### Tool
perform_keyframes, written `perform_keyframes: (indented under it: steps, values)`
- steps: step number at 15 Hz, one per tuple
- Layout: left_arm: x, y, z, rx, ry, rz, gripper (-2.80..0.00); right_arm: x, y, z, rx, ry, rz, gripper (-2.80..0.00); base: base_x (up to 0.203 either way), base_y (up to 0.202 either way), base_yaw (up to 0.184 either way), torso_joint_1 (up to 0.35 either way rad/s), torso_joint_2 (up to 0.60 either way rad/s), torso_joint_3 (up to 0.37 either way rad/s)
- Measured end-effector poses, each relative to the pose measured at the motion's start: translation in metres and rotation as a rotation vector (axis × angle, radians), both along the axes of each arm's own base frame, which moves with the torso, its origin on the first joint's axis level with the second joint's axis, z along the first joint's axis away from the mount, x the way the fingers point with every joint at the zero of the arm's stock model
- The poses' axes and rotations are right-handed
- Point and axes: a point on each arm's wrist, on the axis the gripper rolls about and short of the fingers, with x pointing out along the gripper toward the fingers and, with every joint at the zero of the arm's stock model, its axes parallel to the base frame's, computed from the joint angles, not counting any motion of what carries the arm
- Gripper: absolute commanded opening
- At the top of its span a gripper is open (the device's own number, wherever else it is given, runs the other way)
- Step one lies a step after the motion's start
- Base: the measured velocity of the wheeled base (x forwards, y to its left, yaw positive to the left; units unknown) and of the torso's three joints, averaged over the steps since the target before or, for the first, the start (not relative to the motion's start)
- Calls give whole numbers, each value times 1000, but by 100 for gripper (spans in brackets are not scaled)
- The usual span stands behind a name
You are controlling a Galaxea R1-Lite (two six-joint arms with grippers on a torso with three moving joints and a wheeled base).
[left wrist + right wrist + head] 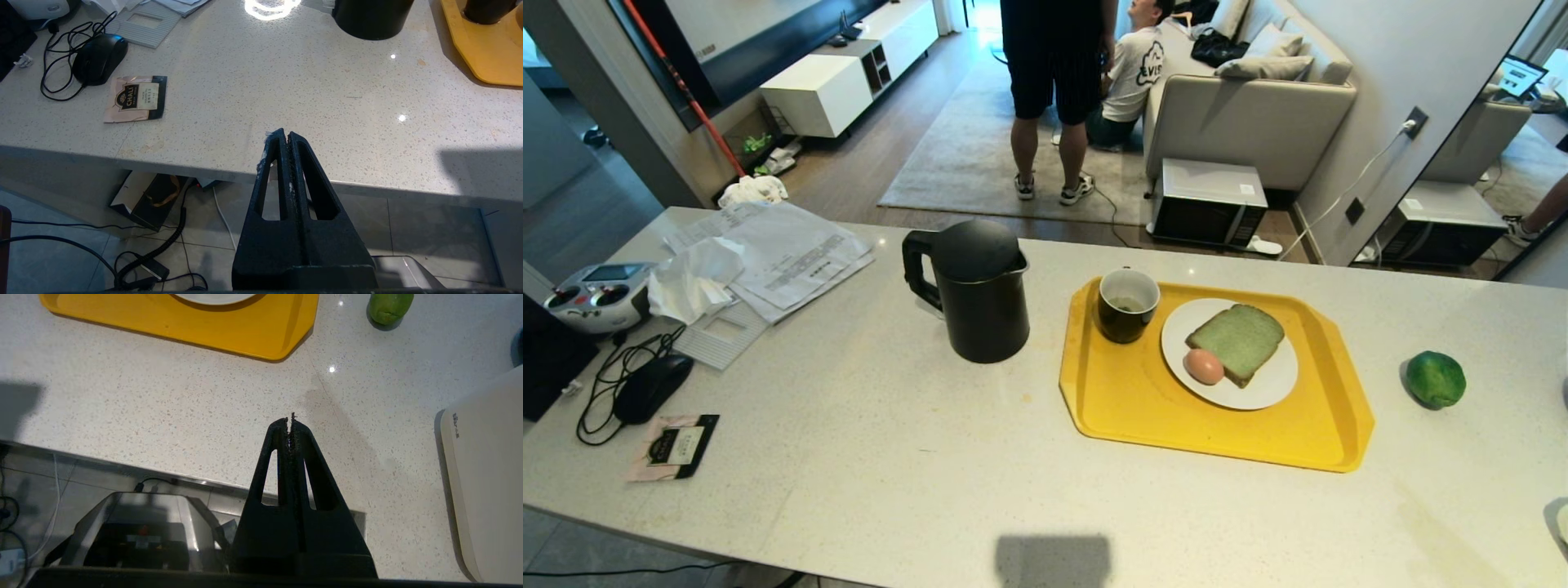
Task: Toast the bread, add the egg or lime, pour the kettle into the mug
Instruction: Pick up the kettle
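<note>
The greenish bread (1238,340) lies on a white plate (1274,390) with the pinkish egg (1203,366) touching its near corner. The plate and the black mug (1127,305) sit on a yellow tray (1143,408). Left of the tray stands the black kettle (974,287), handle to the left. The green lime (1436,379) rests on the counter right of the tray. Neither arm shows in the head view. My left gripper (284,135) is shut and empty over the counter's near edge. My right gripper (289,421) is shut and empty, short of the tray (229,330) and lime (390,307).
Papers (784,253), a remote controller (596,294), a black mouse (654,385) with its cable and a tea sachet (674,446) lie at the counter's left. A white appliance (486,473) stands at the right edge. Two people are by the sofa behind the counter.
</note>
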Motion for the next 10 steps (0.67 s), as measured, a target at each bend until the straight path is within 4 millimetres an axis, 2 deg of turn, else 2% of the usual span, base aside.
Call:
perform_keyframes:
  steps: [4, 10]
  values:
    - [0, 0, 0, 0, 0, 0, -280, 4, 1, -16, -30, -80, 62, -280, 0, 0, 0, 0, 0, 0]
    - [0, 0, 0, 0, 0, 0, -280, 4, 1, -18, 21, -85, 49, -280, 0, 0, 0, 0, 0, 0]
